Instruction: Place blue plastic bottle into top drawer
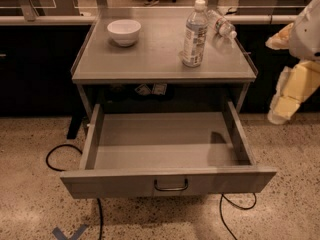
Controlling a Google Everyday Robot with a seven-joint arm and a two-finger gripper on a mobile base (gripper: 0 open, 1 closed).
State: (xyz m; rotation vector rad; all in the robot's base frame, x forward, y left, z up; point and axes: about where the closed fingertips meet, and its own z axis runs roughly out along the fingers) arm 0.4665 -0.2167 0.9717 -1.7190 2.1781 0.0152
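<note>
The blue plastic bottle (194,34) stands upright on the right half of the grey table top (150,59); it is clear, with a white cap and a pale label. The top drawer (165,144) is pulled fully open below the table top, and nothing lies in it. Its curved handle (171,186) is at front centre. My gripper (280,111) hangs at the end of the pale arm at the right edge. It is beside the table, to the right of the drawer and above table-top level, well apart from the bottle.
A white bowl (124,31) sits on the table's back left. A smaller clear bottle (221,25) lies on its side at the back right. Black cables (60,154) run over the speckled floor on both sides of the drawer. A rail and chairs stand behind.
</note>
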